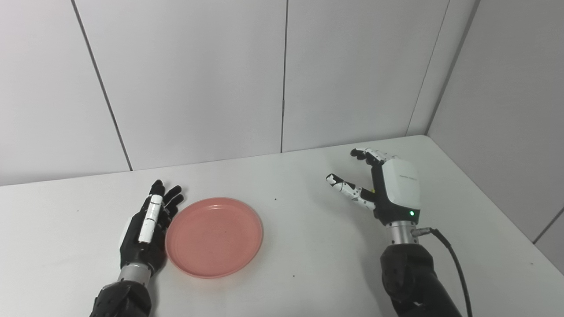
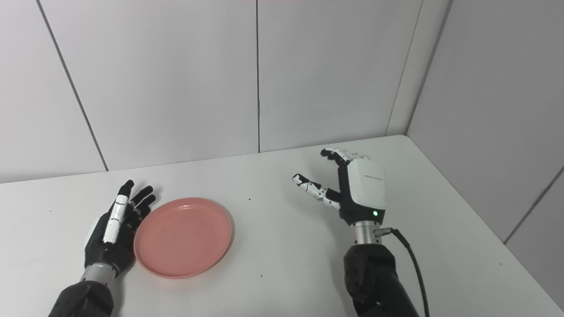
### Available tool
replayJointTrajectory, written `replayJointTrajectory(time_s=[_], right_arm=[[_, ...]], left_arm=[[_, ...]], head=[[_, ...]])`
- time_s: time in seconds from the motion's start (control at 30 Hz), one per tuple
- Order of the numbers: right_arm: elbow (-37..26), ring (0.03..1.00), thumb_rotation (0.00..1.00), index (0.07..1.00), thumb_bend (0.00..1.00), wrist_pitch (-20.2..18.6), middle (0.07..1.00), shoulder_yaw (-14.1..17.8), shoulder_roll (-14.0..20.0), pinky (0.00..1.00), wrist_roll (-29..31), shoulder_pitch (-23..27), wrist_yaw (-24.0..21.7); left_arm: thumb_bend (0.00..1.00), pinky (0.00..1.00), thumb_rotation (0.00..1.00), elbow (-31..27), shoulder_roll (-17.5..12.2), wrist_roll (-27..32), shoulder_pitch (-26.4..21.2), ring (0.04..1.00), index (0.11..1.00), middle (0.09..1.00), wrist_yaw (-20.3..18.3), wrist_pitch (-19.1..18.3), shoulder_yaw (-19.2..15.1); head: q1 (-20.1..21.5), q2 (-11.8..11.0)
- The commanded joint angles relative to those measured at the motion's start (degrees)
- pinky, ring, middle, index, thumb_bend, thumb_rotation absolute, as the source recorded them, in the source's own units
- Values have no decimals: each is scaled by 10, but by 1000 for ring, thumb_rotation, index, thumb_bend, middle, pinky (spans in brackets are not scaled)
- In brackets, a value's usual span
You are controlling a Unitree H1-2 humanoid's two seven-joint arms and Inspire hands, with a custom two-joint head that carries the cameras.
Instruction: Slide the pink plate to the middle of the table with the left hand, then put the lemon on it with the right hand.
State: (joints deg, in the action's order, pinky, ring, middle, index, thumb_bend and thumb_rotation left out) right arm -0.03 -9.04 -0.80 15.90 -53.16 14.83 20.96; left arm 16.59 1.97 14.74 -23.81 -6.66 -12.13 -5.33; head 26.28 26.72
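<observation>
The left robot hand lies flat and open on the counter, fingers straight, its inner edge against the plate just to its right. Well beyond the plate, the right robot hand is raised, open and empty, thumb and fingers spread. Only a sliver of the lemon shows behind it.

Table clearance: left side taken, centre open.
Pink plate sits left of centre, left hand against its left rim; bare table runs between plate and raised, spread-fingered right hand near the right edge.
</observation>
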Motion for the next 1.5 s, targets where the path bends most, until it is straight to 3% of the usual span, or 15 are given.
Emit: replayJointTrajectory(time_s=[0.0, 0.33, 0.57, 0.77, 1.17, 1.47], right_arm=[[-4, 653, 996, 644, 801, -14, 653, 2, 13, 785, -15, 24, 13], [22, 676, 998, 630, 797, -40, 652, -11, 53, 807, -86, 29, 18], [39, 632, 977, 642, 818, -42, 641, 9, 66, 735, -64, 29, 16], [58, 652, 965, 647, 805, -35, 663, 19, 79, 745, -43, 28, 15], [100, 644, 954, 649, 800, -37, 652, 16, 97, 744, -29, 30, 24], [157, 650, 942, 650, 802, -38, 664, -6, 109, 718, -26, 40, 32]], left_arm=[[681, 993, 662, 16, -2, 1, 9, 879, 957, 831, 5, -15, -2], [678, 973, 665, 17, -3, -1, 10, 880, 970, 844, 5, -14, -2], [684, 952, 648, 10, 3, 0, 13, 873, 949, 841, 8, -18, -2], [666, 960, 655, 8, 3, -1, 15, 881, 960, 869, 7, -17, -1], [682, 964, 660, 8, 2, -4, 18, 885, 958, 871, 7, -15, 2], [669, 975, 665, 7, 5, -1, 20, 885, 963, 862, 5, -12, 2]], head=[[0, 1], [-3, -1], [-6, 0], [-7, -1], [-9, -1], [-12, -1]])
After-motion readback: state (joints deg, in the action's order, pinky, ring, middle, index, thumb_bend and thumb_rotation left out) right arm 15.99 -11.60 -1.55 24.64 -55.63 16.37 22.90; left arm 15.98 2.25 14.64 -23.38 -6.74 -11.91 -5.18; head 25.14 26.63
